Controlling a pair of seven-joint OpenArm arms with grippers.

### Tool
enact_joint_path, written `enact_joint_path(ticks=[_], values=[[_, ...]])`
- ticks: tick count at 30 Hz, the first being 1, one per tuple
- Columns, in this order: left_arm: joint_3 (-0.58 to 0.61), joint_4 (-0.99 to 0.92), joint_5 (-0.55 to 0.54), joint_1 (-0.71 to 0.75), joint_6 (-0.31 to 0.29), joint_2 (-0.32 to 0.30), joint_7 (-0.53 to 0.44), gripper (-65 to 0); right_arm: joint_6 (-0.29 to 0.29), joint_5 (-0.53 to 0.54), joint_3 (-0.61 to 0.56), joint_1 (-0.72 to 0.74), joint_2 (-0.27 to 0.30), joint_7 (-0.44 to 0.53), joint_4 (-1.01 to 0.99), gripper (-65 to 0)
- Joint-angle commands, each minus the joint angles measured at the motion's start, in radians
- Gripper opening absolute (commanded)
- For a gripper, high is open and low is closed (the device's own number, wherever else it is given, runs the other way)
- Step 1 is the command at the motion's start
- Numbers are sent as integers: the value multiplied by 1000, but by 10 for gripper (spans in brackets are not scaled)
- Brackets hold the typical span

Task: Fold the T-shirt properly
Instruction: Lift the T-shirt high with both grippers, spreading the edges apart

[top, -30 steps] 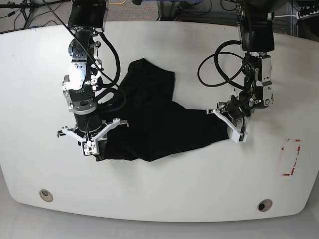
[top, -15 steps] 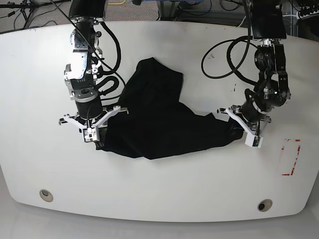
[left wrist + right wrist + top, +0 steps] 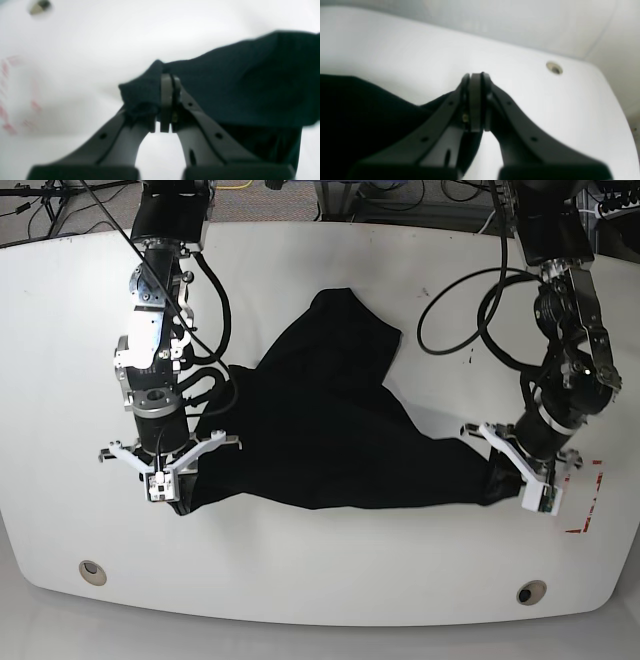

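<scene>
Across the white table [image 3: 330, 580] the black T-shirt [image 3: 330, 430] lies rumpled, stretched between left gripper [image 3: 530, 480] and right gripper [image 3: 165, 480], both clamped on its edges

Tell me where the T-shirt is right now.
In the base view the T-shirt lies mid-table, stretched between the right gripper at its left end and the left gripper near the red marking.
</scene>
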Motion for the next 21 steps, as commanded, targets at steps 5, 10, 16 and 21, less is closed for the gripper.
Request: enact_joint_path(ticks=[5, 10, 16, 21], values=[[-10, 26, -12, -223, -4, -7, 5, -650, -3, 4, -1, 150, 48, 31, -36, -648], [-12, 24, -7, -395, -4, 20, 37, -650, -2, 4, -1, 277, 77, 29, -77, -648], [-13, 24, 2, -581, -2, 23, 78, -650, 0, 6, -32, 447, 137, -17, -97, -648], [-10, 24, 53, -700, -2, 22, 83, -649, 0, 6, -87, 582, 197, -52, -97, -648]])
